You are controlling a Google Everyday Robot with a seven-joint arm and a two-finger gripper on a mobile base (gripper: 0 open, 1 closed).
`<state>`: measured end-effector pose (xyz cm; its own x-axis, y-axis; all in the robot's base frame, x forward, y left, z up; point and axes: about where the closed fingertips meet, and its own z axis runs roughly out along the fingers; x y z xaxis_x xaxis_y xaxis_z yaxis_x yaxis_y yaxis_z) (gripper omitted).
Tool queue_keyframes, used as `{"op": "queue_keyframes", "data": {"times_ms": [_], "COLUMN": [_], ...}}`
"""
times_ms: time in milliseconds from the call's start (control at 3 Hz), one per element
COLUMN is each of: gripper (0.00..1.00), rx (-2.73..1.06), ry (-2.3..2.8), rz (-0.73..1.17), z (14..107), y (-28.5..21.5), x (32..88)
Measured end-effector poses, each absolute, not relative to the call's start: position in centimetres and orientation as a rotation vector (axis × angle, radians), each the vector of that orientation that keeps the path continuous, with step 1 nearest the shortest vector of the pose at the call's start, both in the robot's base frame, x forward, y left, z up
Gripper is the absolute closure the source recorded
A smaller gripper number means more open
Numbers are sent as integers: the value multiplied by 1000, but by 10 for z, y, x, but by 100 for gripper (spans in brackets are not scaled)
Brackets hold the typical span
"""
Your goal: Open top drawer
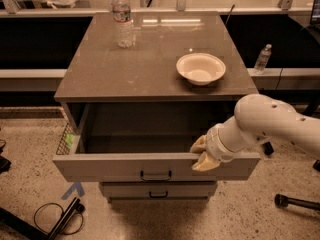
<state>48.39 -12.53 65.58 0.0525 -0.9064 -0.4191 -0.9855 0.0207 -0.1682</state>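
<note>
The top drawer (pixel 115 166) is pulled well out from under the brown cabinet top (pixel 150 59); its dark inside looks empty. Its small black bar handle (pixel 155 176) sits centred on the pale-grey front. My gripper (pixel 202 154) is at the drawer's front top rim, right of the handle. One cream finger (pixel 199 145) lies inside the rim and the other on the outside face, closed on the front panel. My white arm reaches in from the right. A shallower drawer (pixel 157 190) below is shut.
A water bottle (pixel 122 19) and a white bowl (pixel 200 68) stand on the cabinet top. A small bottle (pixel 262 59) stands on a ledge at right. Black cable and a stand (pixel 55 216) lie on the floor at lower left, and another black stand leg (pixel 295 201) at lower right.
</note>
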Motion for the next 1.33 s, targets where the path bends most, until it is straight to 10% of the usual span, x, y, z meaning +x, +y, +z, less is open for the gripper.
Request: {"op": "queue_keyframes", "data": {"times_ms": [667, 1333], "gripper": [85, 39], "rx": [-1940, -1945], "ry": [1877, 1875], "rz": [317, 318], "z": [658, 658], "y": [-134, -133], "x": [460, 459]}}
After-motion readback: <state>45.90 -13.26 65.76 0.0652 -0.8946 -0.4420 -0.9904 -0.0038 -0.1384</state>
